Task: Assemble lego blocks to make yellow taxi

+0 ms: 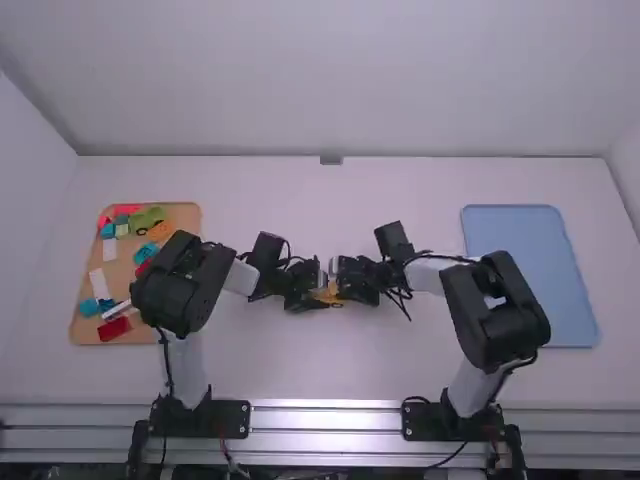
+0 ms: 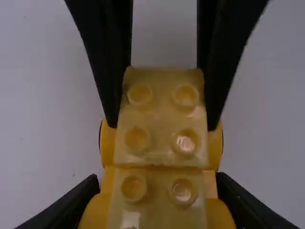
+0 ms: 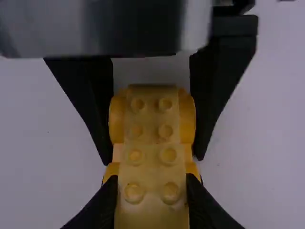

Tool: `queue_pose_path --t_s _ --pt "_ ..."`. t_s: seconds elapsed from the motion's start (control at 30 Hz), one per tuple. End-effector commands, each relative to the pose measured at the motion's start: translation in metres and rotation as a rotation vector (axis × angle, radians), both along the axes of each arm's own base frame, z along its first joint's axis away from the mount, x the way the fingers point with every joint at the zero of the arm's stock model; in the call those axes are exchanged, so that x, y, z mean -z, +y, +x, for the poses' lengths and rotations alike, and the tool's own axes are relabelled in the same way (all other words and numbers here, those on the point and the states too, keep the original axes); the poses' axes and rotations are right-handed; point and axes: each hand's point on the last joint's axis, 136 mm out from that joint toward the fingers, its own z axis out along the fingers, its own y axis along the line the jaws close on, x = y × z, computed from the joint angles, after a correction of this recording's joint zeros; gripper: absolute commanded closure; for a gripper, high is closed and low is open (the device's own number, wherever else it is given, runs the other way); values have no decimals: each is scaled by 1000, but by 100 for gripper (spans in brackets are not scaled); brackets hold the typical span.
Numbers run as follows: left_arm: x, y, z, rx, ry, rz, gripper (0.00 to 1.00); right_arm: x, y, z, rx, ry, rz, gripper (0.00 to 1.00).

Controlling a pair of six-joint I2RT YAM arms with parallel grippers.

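On the left of the white tabletop (image 1: 330,370), a tan tray (image 1: 187,213) holds loose bricks (image 1: 115,329). Near the middle, my left tool (image 1: 317,291) is clamped on one end of the yellow block assembly (image 2: 162,150), its studs facing up; my right tool (image 1: 344,286) pinches the other end. Farther right lies a blue tray (image 1: 525,270).

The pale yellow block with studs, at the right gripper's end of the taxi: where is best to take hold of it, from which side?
I'd pinch the pale yellow block by its two long, flat side walls, probably from above at the end away from the left gripper. Those walls look parallel, giving each finger a face; the round studs on top would grip poorly.
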Motion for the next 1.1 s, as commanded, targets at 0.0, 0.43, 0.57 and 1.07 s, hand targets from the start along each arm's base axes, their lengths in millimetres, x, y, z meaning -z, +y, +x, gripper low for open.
queue_pose_path --t_s 0.0,0.43,0.57,1.07 --pt "5 1 -5 -1 35 5 66 4 -1 1 24 -7 -47 100" --pt "5 0 -6 0 36 5 66 3 -4 9 54 -19 -45 73" --pt "6 1 -5 -4 38 6 67 2 -3 10 52 -27 -43 65" --pt "6 2 -5 -7 39 6 68 1 -6 15 65 -36 -35 75"
